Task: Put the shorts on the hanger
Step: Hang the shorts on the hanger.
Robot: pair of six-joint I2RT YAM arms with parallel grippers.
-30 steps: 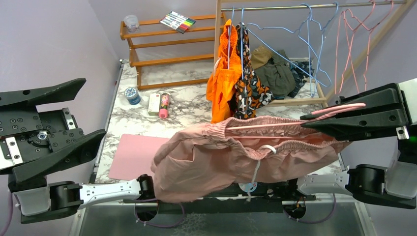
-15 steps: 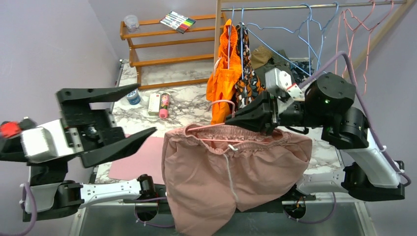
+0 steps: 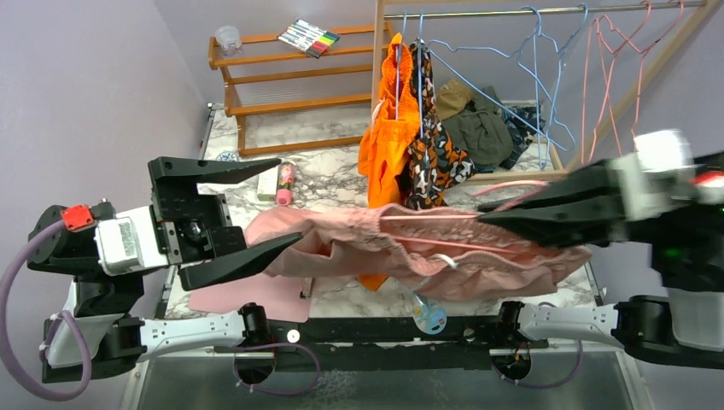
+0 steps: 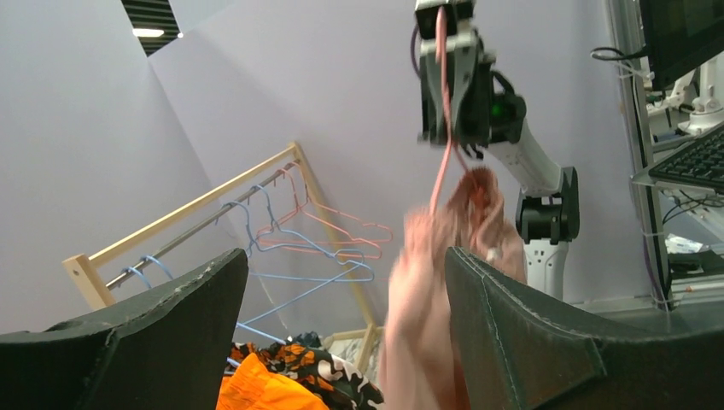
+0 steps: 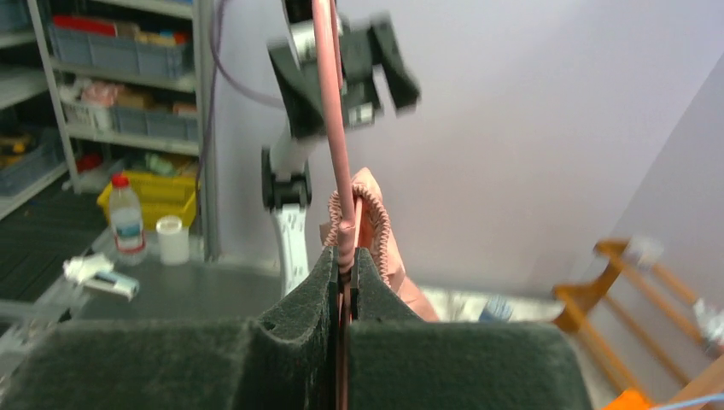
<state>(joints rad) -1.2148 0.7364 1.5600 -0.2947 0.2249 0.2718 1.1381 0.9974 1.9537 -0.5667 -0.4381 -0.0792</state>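
One pink hanger [image 5: 331,111] held up over the counter [image 3: 333,184], its wire pinched in the right tool [image 5: 343,254], dusty-pink shorts [image 3: 384,243] draped along it in mid-air, left tool [image 3: 289,201] spread wide beside one end of the shorts

The dusty-pink fabric shorts [image 3: 401,252] hang over the marble-patterned counter [image 3: 333,184], spread from 9 to 3 o'clock along the thin pink wire hanger [image 3: 431,216]. The right claw [image 3: 487,218] clamps the hanger's neck; the left claw [image 3: 289,201], jaws apart, stands at the shorts' 9 o'clock end. Behind them, at 12 o'clock, a plain orange garment [image 3: 384,145] and an orange-black-grey camouflage garment [image 3: 435,162] hang on a wooden clothes rack [image 3: 377,51]. A flat pink mat [image 3: 230,295] lies at 8 o'clock.
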